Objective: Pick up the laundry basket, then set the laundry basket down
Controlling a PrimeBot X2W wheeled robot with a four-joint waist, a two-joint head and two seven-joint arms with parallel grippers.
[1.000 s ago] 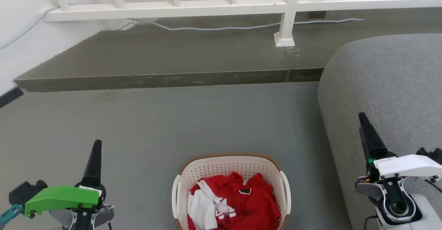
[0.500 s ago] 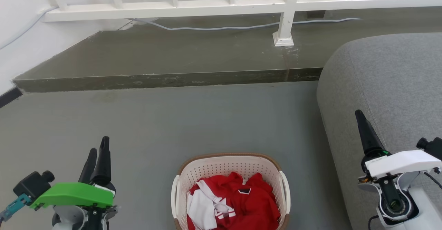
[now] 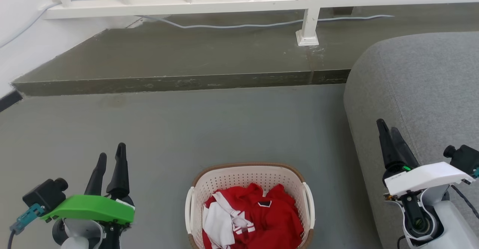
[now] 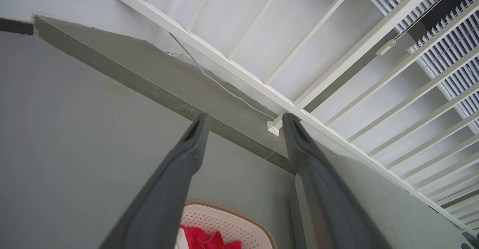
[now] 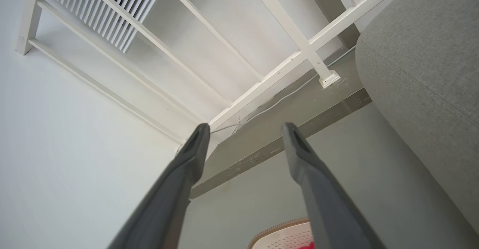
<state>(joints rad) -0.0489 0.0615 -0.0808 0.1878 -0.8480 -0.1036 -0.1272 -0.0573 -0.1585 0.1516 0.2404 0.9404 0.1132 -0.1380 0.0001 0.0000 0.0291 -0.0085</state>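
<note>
The laundry basket [image 3: 239,178], cream perforated plastic with a brown rim and white side handles, stands on the grey floor at the bottom centre of the head view, holding red and white clothes [image 3: 258,219]. Its far rim also peeks in at the bottom of the left wrist view [image 4: 239,219] and the right wrist view [image 5: 284,234]. My left gripper [image 3: 111,150] hovers to the basket's left, open and holding nothing. My right gripper [image 3: 387,126] hovers to its right, in front of the sofa, open and holding nothing. Both sets of fingers point away from me.
A grey sofa [image 3: 423,92] fills the right side, close to the right arm. A raised concrete step [image 3: 179,82] crosses the floor ahead, with a white railing [image 3: 239,2] and a loose cable [image 3: 239,25] on it. A white wall [image 3: 18,54] stands at the left.
Both arms have turned at the wrist, so two separate fingers now show on each gripper. Both have edged inward toward the basket. The camera has tilted slightly.
</note>
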